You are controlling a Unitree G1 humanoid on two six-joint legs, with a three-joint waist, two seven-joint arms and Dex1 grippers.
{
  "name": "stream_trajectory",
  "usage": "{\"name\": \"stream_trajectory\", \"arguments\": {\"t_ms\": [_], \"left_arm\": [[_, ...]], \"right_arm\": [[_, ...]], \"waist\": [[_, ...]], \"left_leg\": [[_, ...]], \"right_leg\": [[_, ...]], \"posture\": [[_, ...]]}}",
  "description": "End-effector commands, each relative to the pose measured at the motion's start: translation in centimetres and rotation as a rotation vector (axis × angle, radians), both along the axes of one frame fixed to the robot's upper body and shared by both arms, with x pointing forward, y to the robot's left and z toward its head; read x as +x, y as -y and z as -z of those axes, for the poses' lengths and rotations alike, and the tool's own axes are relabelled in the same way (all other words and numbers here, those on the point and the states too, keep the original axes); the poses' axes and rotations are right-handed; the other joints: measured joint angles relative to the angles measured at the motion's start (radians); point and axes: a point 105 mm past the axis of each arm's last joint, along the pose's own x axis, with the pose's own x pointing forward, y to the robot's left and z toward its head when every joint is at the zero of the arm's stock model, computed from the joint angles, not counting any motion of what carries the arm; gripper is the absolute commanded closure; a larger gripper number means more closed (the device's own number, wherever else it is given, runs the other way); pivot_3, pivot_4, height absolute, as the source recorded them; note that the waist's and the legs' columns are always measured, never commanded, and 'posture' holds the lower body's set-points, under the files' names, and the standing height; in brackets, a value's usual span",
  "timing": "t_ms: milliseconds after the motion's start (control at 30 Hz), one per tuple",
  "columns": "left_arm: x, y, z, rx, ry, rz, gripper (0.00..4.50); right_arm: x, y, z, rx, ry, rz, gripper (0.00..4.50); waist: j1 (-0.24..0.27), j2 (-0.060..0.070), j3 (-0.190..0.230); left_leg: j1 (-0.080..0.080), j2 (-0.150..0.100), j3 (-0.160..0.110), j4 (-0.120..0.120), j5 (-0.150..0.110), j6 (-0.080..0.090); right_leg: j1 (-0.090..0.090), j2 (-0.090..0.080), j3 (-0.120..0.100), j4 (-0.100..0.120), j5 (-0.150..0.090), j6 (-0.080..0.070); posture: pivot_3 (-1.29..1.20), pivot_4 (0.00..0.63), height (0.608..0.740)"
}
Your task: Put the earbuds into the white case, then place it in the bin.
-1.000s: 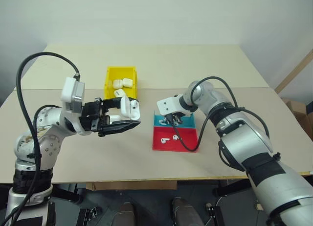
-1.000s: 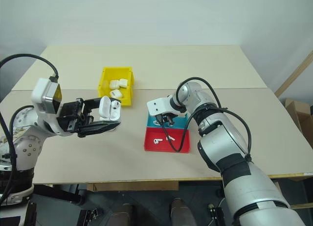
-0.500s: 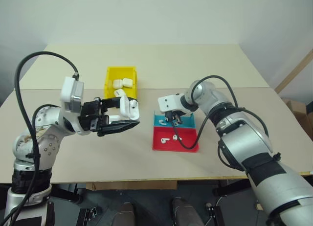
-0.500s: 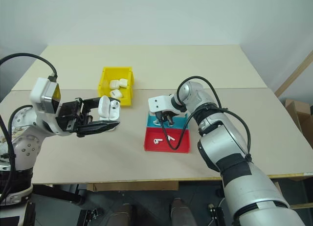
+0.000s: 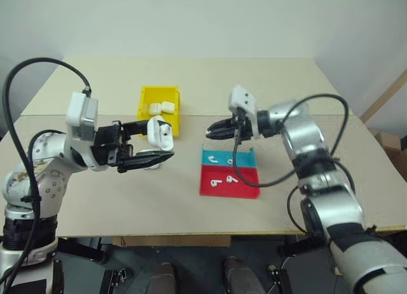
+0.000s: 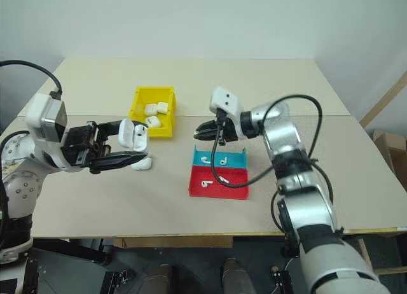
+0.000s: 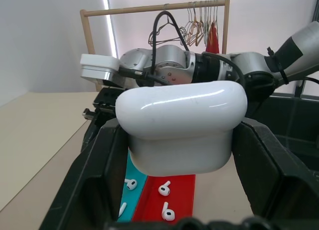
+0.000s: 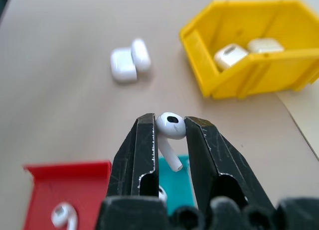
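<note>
A white case (image 5: 159, 132), lid open, was held clamped in the left gripper (image 5: 154, 143) above the table (image 5: 267, 84), beside the yellow bin (image 5: 145, 103), which already held other cases. One earbud (image 8: 169, 128) was pinched between the fingers of the right gripper (image 5: 213, 130), raised above the blue and red tray (image 5: 239, 189) where more earbuds (image 5: 220, 180) lay. The step in hand was judged to be the loading of the case: next, the earbud would need carrying across and lowering, stem first, into the open case.
</note>
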Motion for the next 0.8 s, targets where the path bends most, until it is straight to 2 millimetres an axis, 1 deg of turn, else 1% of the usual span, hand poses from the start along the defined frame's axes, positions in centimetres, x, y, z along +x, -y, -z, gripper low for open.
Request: {"name": "stream_trajectory", "arguments": {"t_ms": [33, 100, 133, 200, 333, 467, 567, 633, 667, 733, 800], "left_arm": [[-0.4, -0.3, -1.3, -0.023, 0.049, -0.001, 1.70], [-0.3, -0.3, -1.4, -0.027, 0.048, 0.000, 1.70], [-0.3, -0.1, -1.4, -0.036, 0.051, 0.007, 1.70], [-0.1, 0.4, -1.6, -0.059, 0.053, 0.022, 1.70], [0.2, 0.9, -1.5, -0.066, 0.052, 0.046, 1.70], [0.6, 1.3, -1.4, -0.072, 0.040, 0.068, 1.70], [0.9, 1.4, -1.3, -0.077, 0.030, 0.084, 1.70], [1.0, 1.5, -1.3, -0.077, 0.026, 0.092, 1.70], [1.0, 1.5, -1.3, -0.078, 0.025, 0.094, 1.70], [1.3, 1.8, -1.2, -0.082, 0.018, 0.105, 1.70], [1.4, 2.0, -1.2, -0.083, 0.015, 0.115, 1.70]], "right_arm": [[-1.7, 0.7, -3.4, 0.183, 0.024, 0.046, 3.87], [-2.2, 0.8, -3.5, 0.209, 0.018, 0.061, 3.87], [-2.6, 0.9, -4.0, 0.267, 0.017, 0.083, 3.87], [-3.8, 1.3, -5.0, 0.386, 0.014, 0.100, 3.87], [-6.2, 1.2, -6.5, 0.497, 0.042, 0.067, 3.87], [-9.1, 0.8, -8.1, 0.558, 0.063, -0.038, 3.87], [-10.6, 0.4, -9.6, 0.595, 0.079, -0.089, 3.87], [-11.2, 0.2, -10.2, 0.615, 0.079, -0.113, 3.87], [-11.4, 0.1, -10.4, 0.623, 0.077, -0.119, 3.87], [-12.2, -0.7, -10.6, 0.636, 0.071, -0.145, 3.87], [-12.8, -1.4, -10.5, 0.631, 0.056, -0.169, 3.87]], "waist": [[0.001, 0.000, 0.000], [-0.001, 0.000, 0.000], [-0.002, 0.000, 0.000], [0.000, 0.000, 0.000], [0.000, 0.000, 0.000], [0.000, 0.000, 0.000], [0.000, 0.000, 0.000], [-0.001, 0.000, 0.000], [-0.001, 0.000, 0.000], [0.000, 0.000, 0.000], [0.000, 0.000, 0.000]], "left_leg": [[0.000, 0.000, 0.000, 0.000, 0.000, 0.000], [0.000, 0.000, 0.000, 0.000, 0.000, 0.000], [0.001, 0.000, 0.000, 0.000, 0.000, 0.000], [0.001, 0.000, 0.000, 0.000, 0.000, 0.000], [0.000, 0.000, 0.000, 0.000, 0.000, 0.000], [0.000, 0.000, 0.000, 0.000, 0.000, 0.000], [0.000, 0.000, 0.000, 0.000, 0.000, 0.000], [0.000, 0.000, 0.000, 0.000, 0.000, 0.000], [0.000, 0.000, 0.000, 0.000, 0.000, 0.000], [0.000, 0.000, 0.000, 0.000, 0.000, 0.000], [0.000, 0.000, 0.000, 0.000, 0.000, 0.000]], "right_leg": [[0.000, 0.000, 0.000, 0.000, 0.000, 0.000], [0.000, 0.000, 0.000, 0.000, 0.000, 0.000], [0.000, 0.000, 0.000, 0.000, 0.000, 0.000], [0.000, 0.000, 0.000, 0.000, 0.000, 0.000], [0.000, 0.000, 0.000, -0.001, 0.000, 0.000], [0.000, 0.000, 0.000, -0.001, 0.000, 0.000], [0.000, 0.000, 0.000, -0.001, 0.000, 0.000], [0.000, 0.000, 0.000, -0.001, 0.000, 0.000], [0.000, 0.000, 0.000, -0.001, 0.000, 0.000], [0.000, 0.000, 0.000, -0.001, 0.000, 0.000], [0.000, 0.000, 0.000, -0.001, 0.000, 0.000]], "posture": [[0.00, 0.150, 0.740], [0.00, 0.150, 0.740], [0.00, 0.150, 0.740], [0.00, 0.150, 0.740], [0.00, 0.150, 0.740], [0.00, 0.150, 0.740], [0.00, 0.150, 0.740], [0.00, 0.150, 0.740], [0.00, 0.150, 0.740], [0.00, 0.150, 0.740], [0.00, 0.150, 0.740]]}}
